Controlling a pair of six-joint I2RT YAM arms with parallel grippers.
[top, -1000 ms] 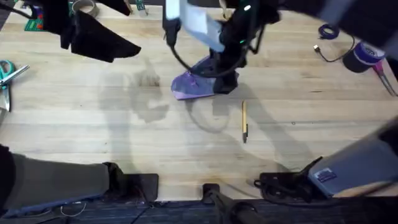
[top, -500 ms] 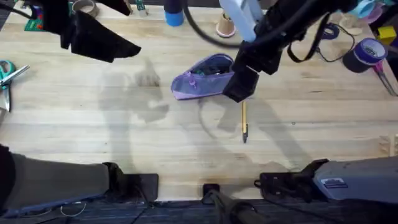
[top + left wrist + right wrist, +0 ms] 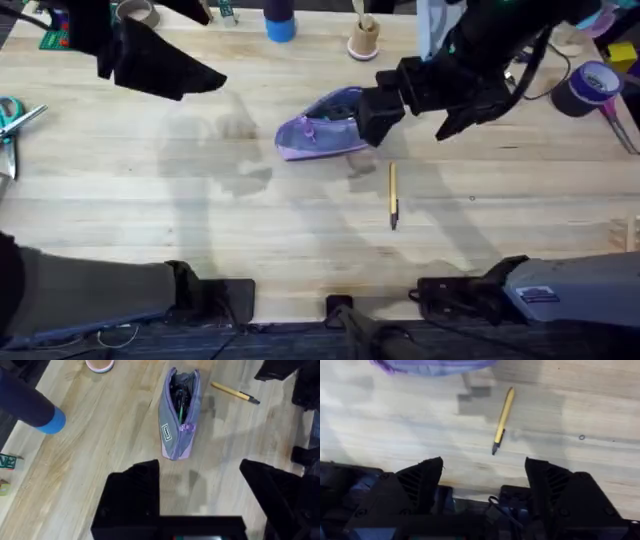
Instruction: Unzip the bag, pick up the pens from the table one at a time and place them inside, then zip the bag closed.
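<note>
The lavender bag [image 3: 318, 126] lies on the table [image 3: 200, 210] at centre back, its zipper open; the left wrist view shows the bag [image 3: 172, 430] gaping, with dark contents and a green stick inside. A yellow-orange pen [image 3: 393, 195] lies just in front and to the right of it, dark tip toward the near edge, and shows as the pen [image 3: 502, 419] and the pen [image 3: 235, 393] in the wrist views. My right gripper [image 3: 420, 112] hangs open, high over the bag's right end. My left gripper [image 3: 205, 45] is open at the back left, apart from the bag.
Green-handled scissors [image 3: 12, 115] lie at the far left edge. A blue cylinder [image 3: 280, 22] and a small spool [image 3: 365, 40] stand behind the bag. A purple tape roll [image 3: 592, 85] and a cable [image 3: 525, 52] sit at the back right.
My right gripper has left the bag, rising and drawing back to the right. The bag lies open where it was. The pen and the left arm have not moved.
</note>
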